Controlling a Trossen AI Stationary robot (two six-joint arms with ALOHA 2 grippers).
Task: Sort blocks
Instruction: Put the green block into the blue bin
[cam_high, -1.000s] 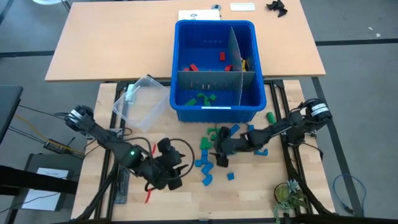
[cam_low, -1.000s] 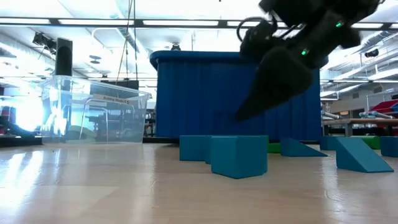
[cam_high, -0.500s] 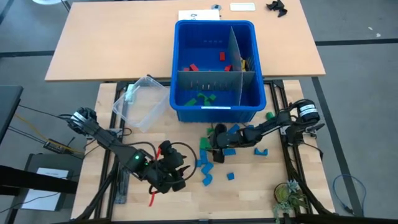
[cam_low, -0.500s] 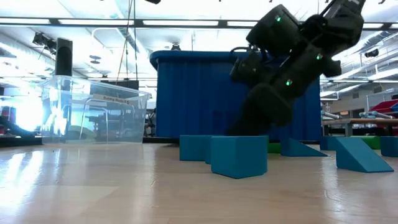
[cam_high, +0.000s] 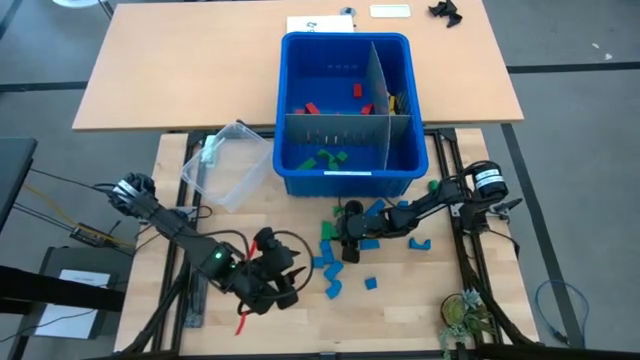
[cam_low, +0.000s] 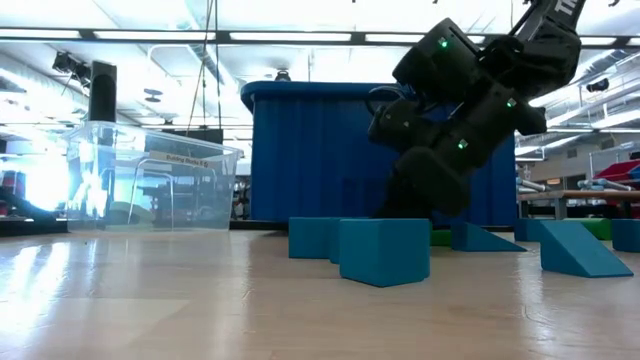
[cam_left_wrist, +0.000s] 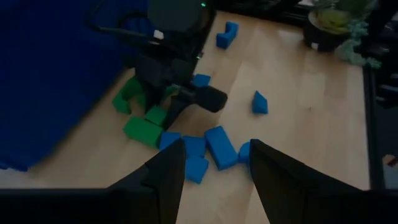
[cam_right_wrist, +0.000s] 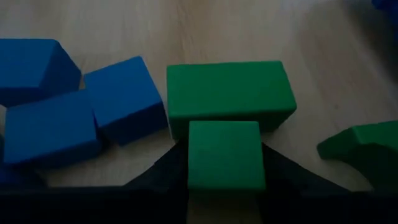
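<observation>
Green block (cam_right_wrist: 225, 154) now sits between the right gripper's (cam_high: 347, 243) fingers, which have just come down and squeezed onto it in the pile at about 6 o'clock from the bin (cam_high: 300, 60), ready to lift, while the left gripper (cam_high: 283, 285) waits half open.

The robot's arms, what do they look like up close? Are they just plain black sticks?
Not quite plain. Both arms are dark and jointed, built of rounded segments. The left arm carries a small green light and loops of black cable near its gripper. The right arm has a round joint with a white ring, and its gripper ends in two dark fingers.
</observation>
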